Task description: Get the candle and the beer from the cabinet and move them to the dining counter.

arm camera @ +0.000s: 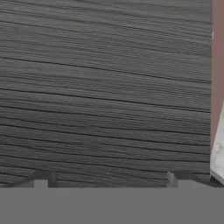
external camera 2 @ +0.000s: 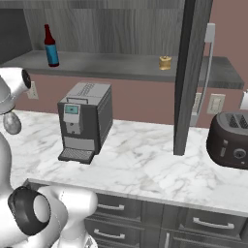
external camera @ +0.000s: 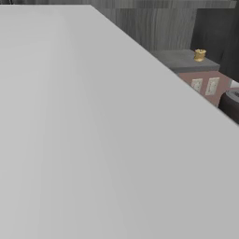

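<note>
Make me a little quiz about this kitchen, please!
1. True or false: the beer and the candle stand on the cabinet shelf.
2. Which stands on the marble worktop under the beer? A) kettle B) coffee machine C) blender
3. Fill in: the pincer faces dark wood grain with its tips wide ____.

Key: 1 true; 2 B; 3 apart.
</note>
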